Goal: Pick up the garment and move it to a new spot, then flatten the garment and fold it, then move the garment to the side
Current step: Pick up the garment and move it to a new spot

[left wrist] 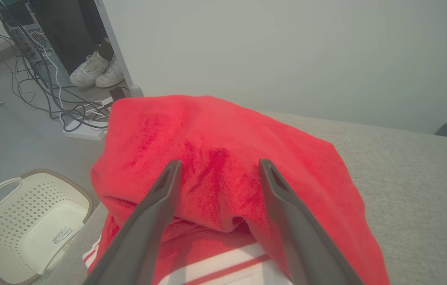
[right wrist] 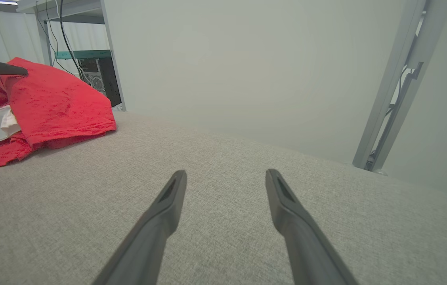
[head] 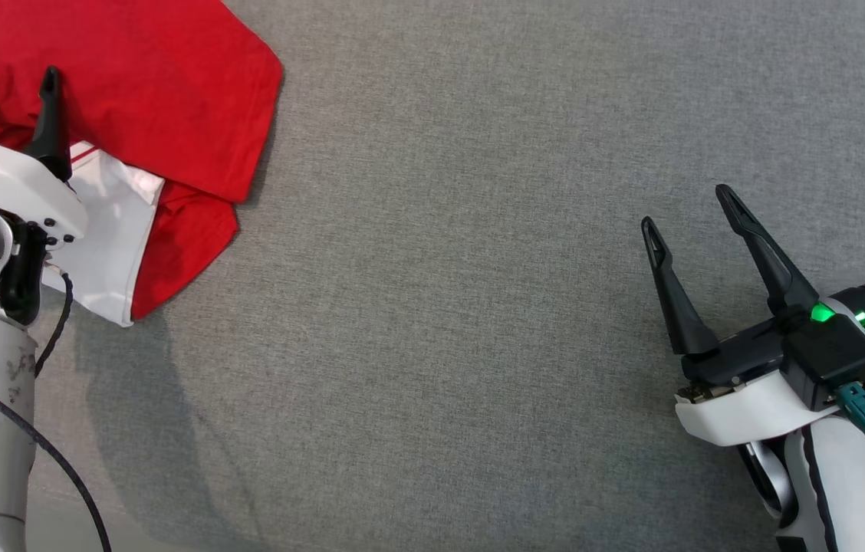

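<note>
At left gripper (head: 17,77): jaws spread, empty, over the garment (head: 172,84), bunched red-and-white directly beneath and ahead. At right gripper (head: 685,205): jaws spread, empty, garment well apart, far to its left. Surface (head: 440,307) edge just beyond left gripper, basket (left wrist: 29,221) on floor below that edge; broad bare room between grippers.

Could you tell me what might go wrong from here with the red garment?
The garment lies bunched by the table's edge, near a basket on the floor; a careless tug could pull it off. The open left gripper hovers over layered folds, so it may pinch several layers. The right gripper sits far away, unable to help.
</note>
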